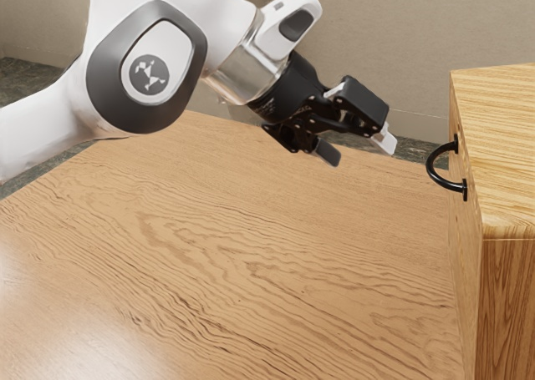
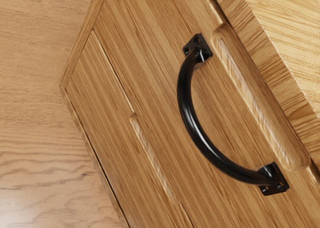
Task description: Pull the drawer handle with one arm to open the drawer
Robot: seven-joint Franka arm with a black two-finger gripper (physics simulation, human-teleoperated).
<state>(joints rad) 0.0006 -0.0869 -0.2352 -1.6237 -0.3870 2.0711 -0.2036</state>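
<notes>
Black curved metal drawer handle [image 1: 438, 169] sits on the front face of the light oak wooden drawer cabinet [image 1: 495, 146], at the exterior view's right edge, standing on the wood-grain tabletop [image 1: 209, 255]. The handle is a thin bowed bar with two small square mounting plates, one at each end, bulging out toward the arm. In the wrist view the handle [image 2: 199, 130] runs diagonally across a striped oak drawer front [image 2: 135, 72] with shallow rounded grooves on either side, tabletop [image 2: 30, 87] beside it. The drawer front looks flush with the cabinet. Black two-finger gripper [image 1: 359, 144] on the white arm hangs above the table, pointing at the handle, near it but clearly apart. Fingers spread wide, nothing between them, touching nothing.
</notes>
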